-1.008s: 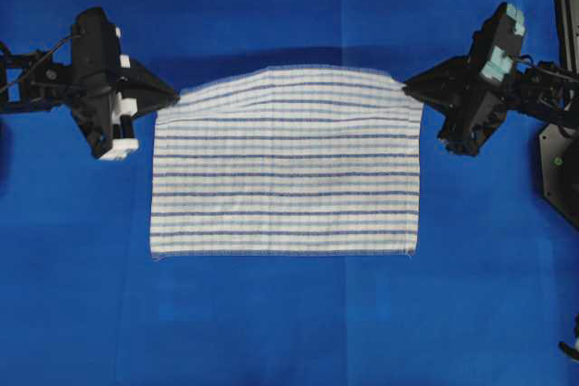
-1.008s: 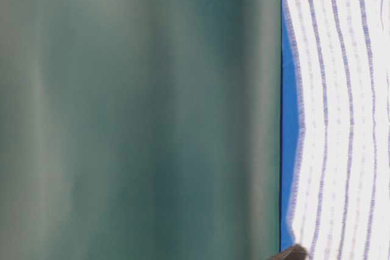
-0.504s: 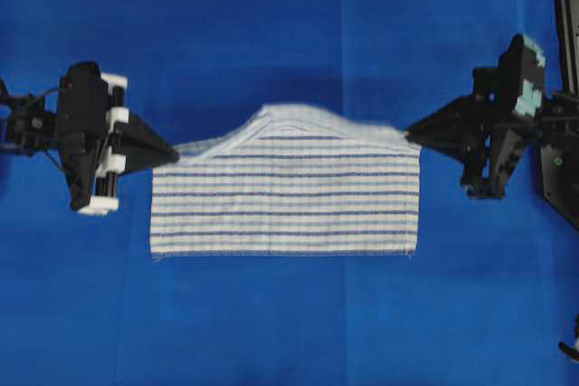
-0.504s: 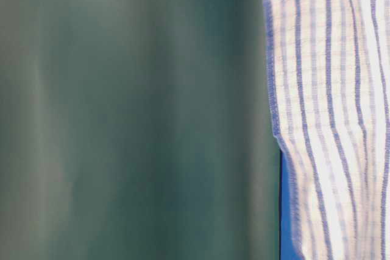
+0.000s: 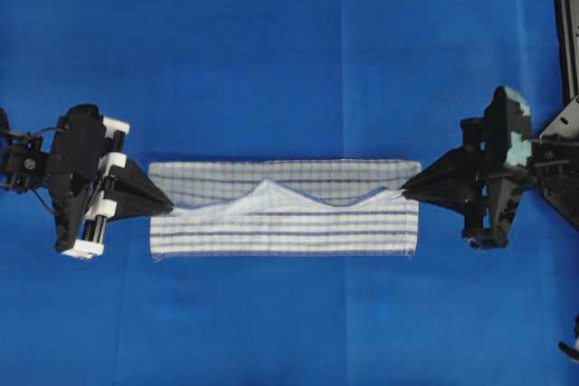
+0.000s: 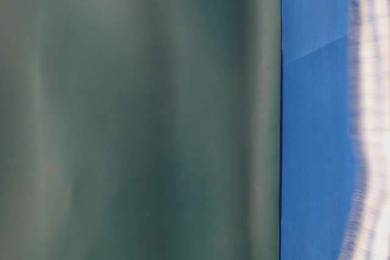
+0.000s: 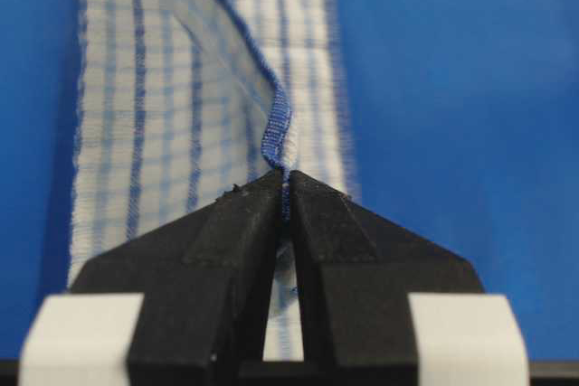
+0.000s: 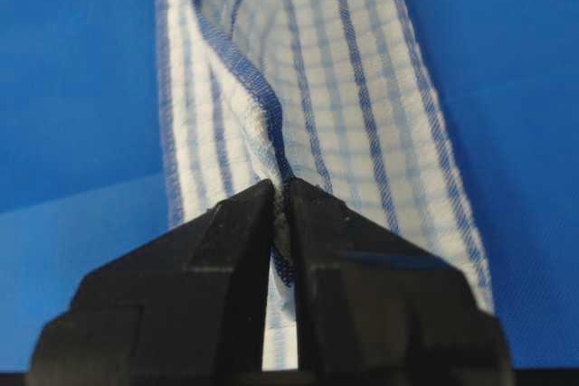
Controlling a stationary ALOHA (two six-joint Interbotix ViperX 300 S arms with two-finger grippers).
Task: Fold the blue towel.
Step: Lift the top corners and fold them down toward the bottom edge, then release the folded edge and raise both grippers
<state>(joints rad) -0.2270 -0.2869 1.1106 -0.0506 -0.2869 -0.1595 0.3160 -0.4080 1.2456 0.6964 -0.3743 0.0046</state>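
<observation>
Two black claws, the left gripper (image 5: 167, 208) and the right gripper (image 5: 404, 192), each pinch a hemmed corner of the white woven towel with thin blue stripes (image 5: 289, 228). Doubled into a narrow band, it lies between them on the plain blue sheet (image 5: 289, 51), its held edge sagging in two dips around a central peak.

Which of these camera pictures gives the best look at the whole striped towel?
The overhead view: it shows the towel complete, half folded, its carried edge strung between the left gripper and right gripper. Each wrist view shows only a pinched corner and a narrow strip; the table-level view catches a blurred edge.
</observation>
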